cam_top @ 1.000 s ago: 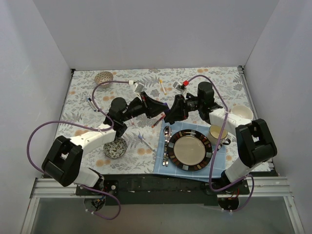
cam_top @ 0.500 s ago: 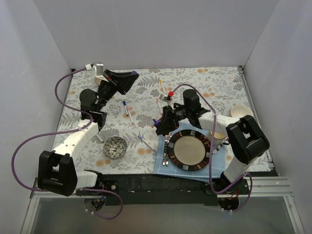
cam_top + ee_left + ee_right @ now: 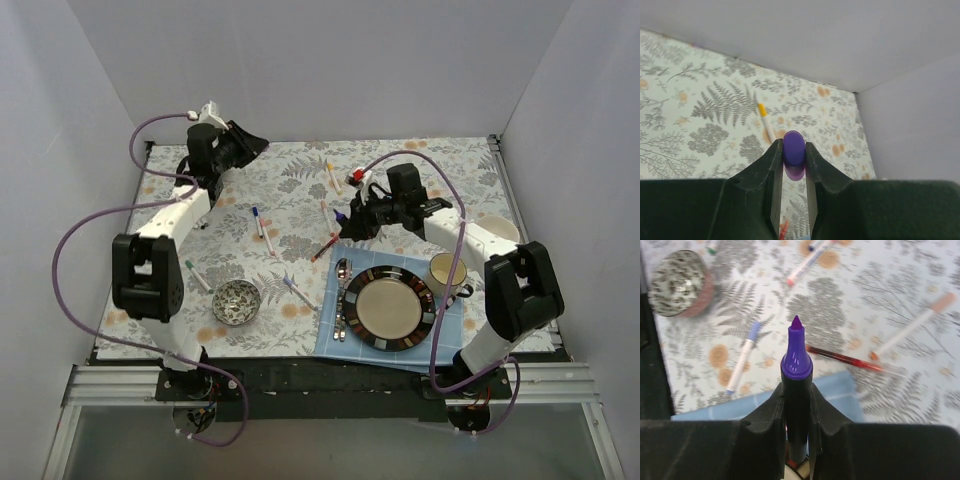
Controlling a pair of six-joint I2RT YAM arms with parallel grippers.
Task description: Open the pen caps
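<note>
Left wrist cam first: the left gripper (image 3: pixel 793 146) is clamped on the purple cap (image 3: pixel 794 151), a stubby, rounded, glossy bit of plastic pinched right at the fingertips. It's up in the air over the far side of the floral tablecloth (image 3: pixel 700 105), with a yellow-ended pen (image 3: pixel 765 121) lying flat below it.

On the right wrist cam, the right gripper (image 3: pixel 796 387) is squeezed around the dark purple marker (image 3: pixel 796 362). The marker sticks out past the fingertips, cap off, pointed purple nib bare. On the cloth under it I can see a red pen (image 3: pixel 850 361) and a blue-ended white pen (image 3: pixel 742 360).

From the top view the two grippers are well apart: the left one near the back left corner, the right one just beyond the plate (image 3: pixel 352 305).
</note>
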